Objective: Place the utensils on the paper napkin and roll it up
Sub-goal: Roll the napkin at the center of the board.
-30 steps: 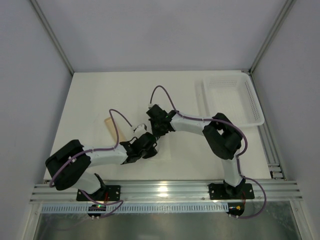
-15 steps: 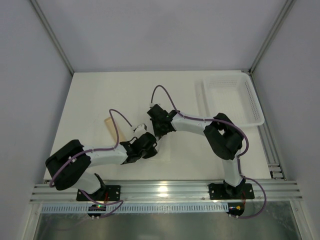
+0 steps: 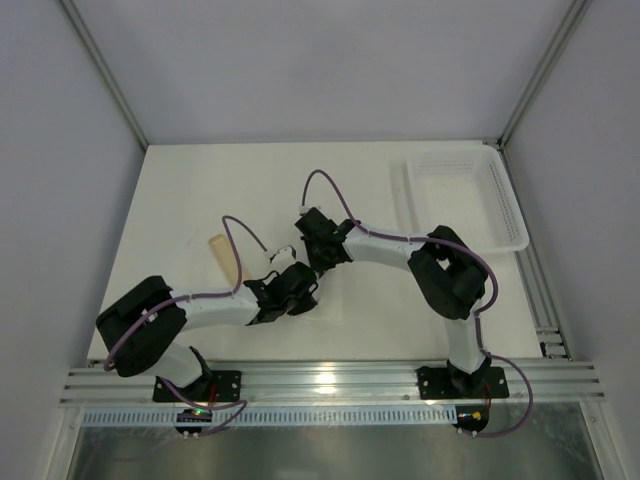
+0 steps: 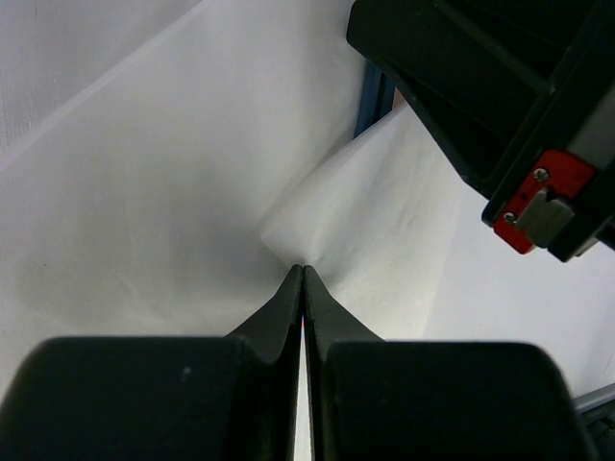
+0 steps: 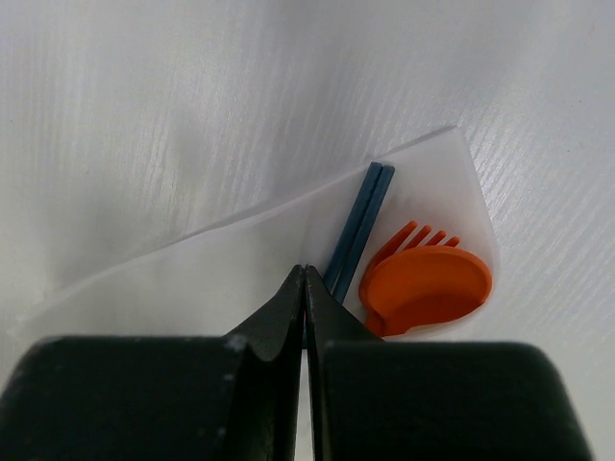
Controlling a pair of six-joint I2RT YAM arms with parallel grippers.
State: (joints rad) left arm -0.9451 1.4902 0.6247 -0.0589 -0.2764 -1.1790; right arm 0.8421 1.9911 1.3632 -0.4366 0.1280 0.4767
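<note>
The white paper napkin (image 5: 192, 279) lies under both grippers near the table's middle front (image 3: 336, 296). One flap is folded over the utensils. An orange spoon and fork (image 5: 425, 284) and a pair of blue sticks (image 5: 361, 229) stick out from under that flap. My right gripper (image 5: 305, 271) is shut, its tips pinching the folded flap just left of the blue sticks. My left gripper (image 4: 303, 269) is shut on a raised, tented part of the napkin (image 4: 375, 230). A pale tan flat stick (image 3: 226, 258) lies on the bare table, just behind the left arm.
A white mesh basket (image 3: 463, 195) stands at the back right. The two grippers (image 3: 306, 294) (image 3: 318, 266) are close together, the right one's black body (image 4: 500, 96) filling the top right of the left wrist view. Purple cables (image 3: 325, 180) loop above both arms.
The left arm has edged slightly to the right and forward. The right gripper has barely shifted. Both stay shut.
</note>
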